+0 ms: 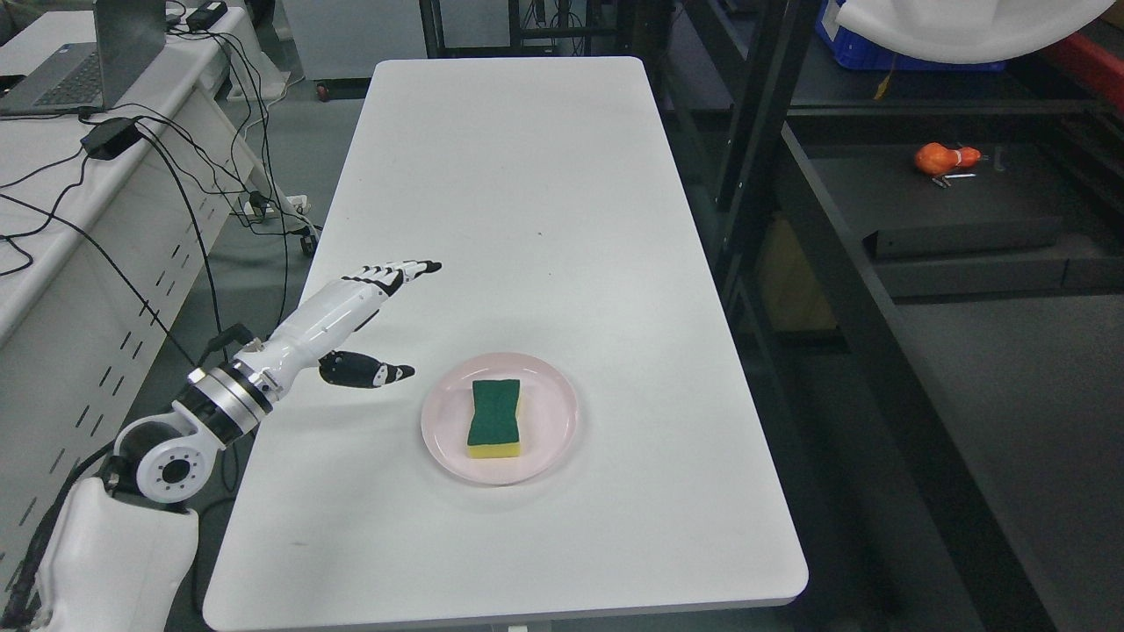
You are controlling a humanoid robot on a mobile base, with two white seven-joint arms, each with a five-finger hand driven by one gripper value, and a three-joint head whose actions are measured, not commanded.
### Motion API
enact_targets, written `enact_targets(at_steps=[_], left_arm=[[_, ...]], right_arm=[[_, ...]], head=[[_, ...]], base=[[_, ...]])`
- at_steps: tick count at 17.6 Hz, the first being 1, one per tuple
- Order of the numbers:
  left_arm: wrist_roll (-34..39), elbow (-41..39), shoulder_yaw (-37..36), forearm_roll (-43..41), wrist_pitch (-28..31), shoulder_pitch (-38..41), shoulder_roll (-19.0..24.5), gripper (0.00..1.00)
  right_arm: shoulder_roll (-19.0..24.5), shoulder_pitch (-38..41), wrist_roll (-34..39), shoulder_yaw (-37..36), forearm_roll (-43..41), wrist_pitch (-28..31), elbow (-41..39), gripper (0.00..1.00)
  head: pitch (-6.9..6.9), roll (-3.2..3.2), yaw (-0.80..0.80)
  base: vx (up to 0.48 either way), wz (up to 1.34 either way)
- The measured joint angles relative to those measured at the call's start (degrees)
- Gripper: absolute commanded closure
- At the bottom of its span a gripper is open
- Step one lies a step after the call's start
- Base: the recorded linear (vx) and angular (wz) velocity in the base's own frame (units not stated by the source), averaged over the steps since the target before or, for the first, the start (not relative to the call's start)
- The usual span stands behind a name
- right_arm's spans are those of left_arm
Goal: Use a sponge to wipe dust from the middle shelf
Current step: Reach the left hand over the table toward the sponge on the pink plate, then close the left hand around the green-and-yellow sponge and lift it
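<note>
A sponge [494,418] with a green scouring top and a yellow body lies flat on a pink plate [551,439] near the front of the white table [518,202]. My left hand [386,316] hovers over the table's left side, a short way left of the plate. Its fingers are stretched out toward the right and the thumb is spread below them; it holds nothing. At the right stands a dark shelf rack [931,228] with a black middle shelf. The right arm does not show.
An orange toy [944,159] lies on the rack's shelf beside a small metal piece. A black box [961,235] sits in front of it. To the left is a second table with a laptop [83,61], power bricks and trailing cables [202,175].
</note>
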Motion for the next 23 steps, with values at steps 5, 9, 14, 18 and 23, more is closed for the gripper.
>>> enact_targets(at_steps=[5, 9, 14, 18, 23], left_arm=[[-5.24, 2.38, -5.25, -11.84, -7.25, -5.86, 1.4, 0.05], [-6.55, 3.37, -8.84, -15.23, -9.11, -9.55, 1.69, 0.05], [-7.33, 4.3, -13.85, -17.26, -10.15, -12.53, 1.1, 0.05], [-7.66, 4.82, -16.46, -17.9, -10.3, -12.99, 0.48, 0.06], [-7.7, 5.22, -18.32, -18.15, -10.16, -12.23, 0.02, 0.06]], right_arm=[[0.0, -0.01, 0.15, 0.0, 0.0, 0.0, 0.0, 0.0], [0.0, -0.02, 0.29, 0.0, 0.0, 0.0, 0.0, 0.0], [0.0, -0.04, 0.3, 0.0, 0.0, 0.0, 0.0, 0.0], [0.0, -0.04, 0.32, 0.0, 0.0, 0.0, 0.0, 0.0], [0.0, -0.03, 0.33, 0.0, 0.0, 0.0, 0.0, 0.0]], head=[[0.0, 0.0, 0.0], [0.0, 0.0, 0.0], [0.0, 0.0, 0.0], [0.0, 0.0, 0.0], [0.0, 0.0, 0.0]], base=[[0.0, 0.0], [0.0, 0.0], [0.0, 0.0], [0.0, 0.0], [-0.005, -0.02]])
